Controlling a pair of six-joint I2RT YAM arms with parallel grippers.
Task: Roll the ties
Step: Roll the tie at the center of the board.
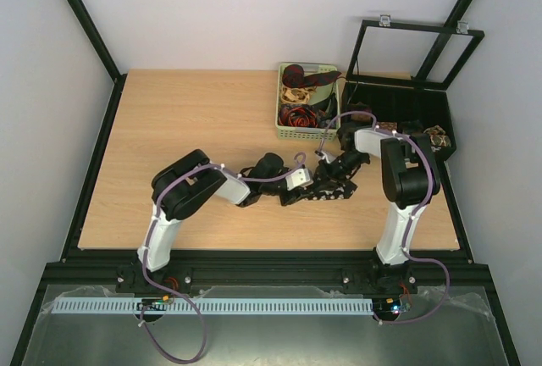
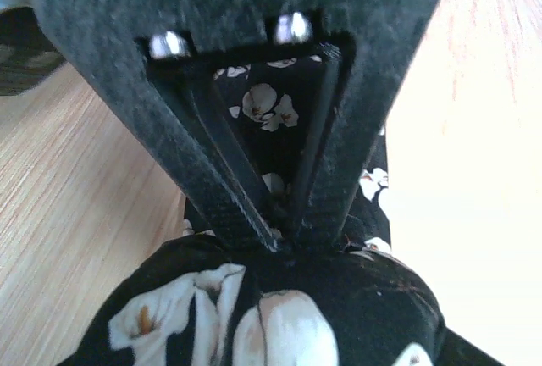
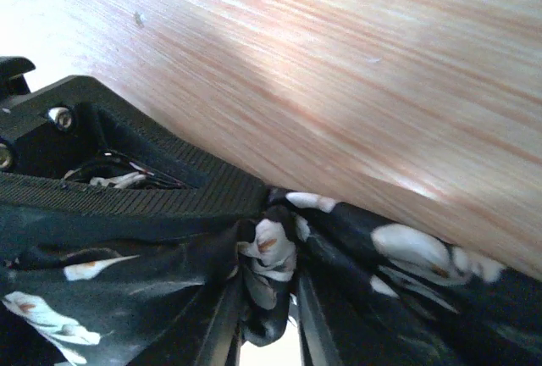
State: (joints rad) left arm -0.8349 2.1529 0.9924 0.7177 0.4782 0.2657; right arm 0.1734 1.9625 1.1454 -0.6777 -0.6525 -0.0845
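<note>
I see 2 narrow grips (fabric between both): left gripper (image 2: 284,235) and right gripper (image 3: 264,332) pinch the black, white-flowered fabric necktie (image 3: 406,281).

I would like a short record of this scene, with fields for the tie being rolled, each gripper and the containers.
tie being rolled: black floral tie, bunched on the table between both arms
left gripper: fingertips pinched on the tie
right gripper: narrow gap, tie fabric caught between the fingers
green basket: far side of the table, holds rolled ties
black box: right of the basket, lid raised
</note>
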